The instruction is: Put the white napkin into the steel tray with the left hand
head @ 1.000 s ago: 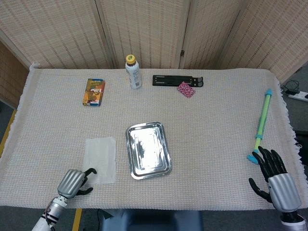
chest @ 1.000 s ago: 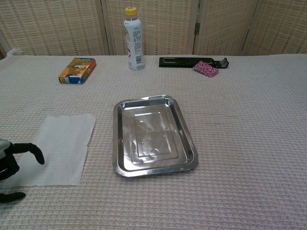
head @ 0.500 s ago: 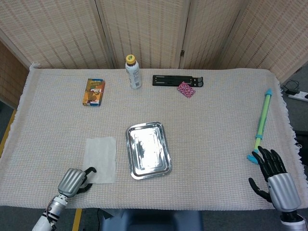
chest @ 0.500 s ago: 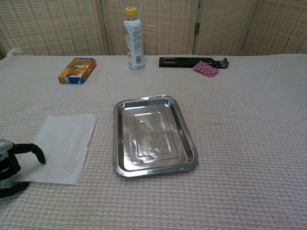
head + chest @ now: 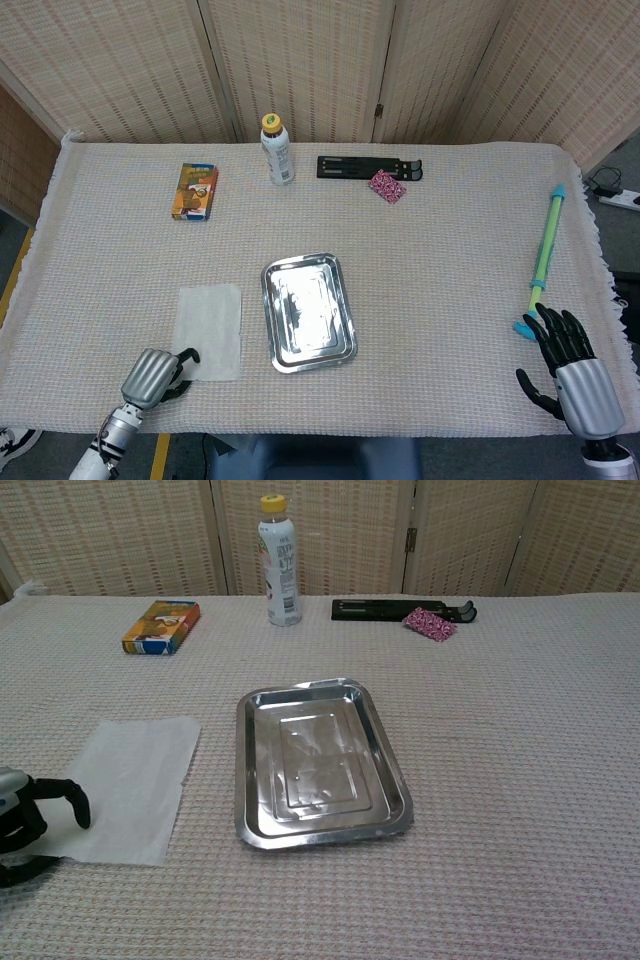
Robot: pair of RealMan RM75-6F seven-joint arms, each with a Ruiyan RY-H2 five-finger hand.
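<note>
From the head view, the white napkin lies flat on the surface beside the steel tray, not yet lifted; the left robot hand sits at its near corner. The right robot hand rests released, well apart.

In the chest view, the left fingers curl over the napkin's edge, seemingly not gripping. Next it must pinch that corner and carry it right.

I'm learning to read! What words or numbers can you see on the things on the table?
Bottle: its label has print, too small and blurred to read.
Orange box: pictures and lettering, too blurred to read.
Steel tray, white napkin: no writing shows.
So no text here is readable.
</note>
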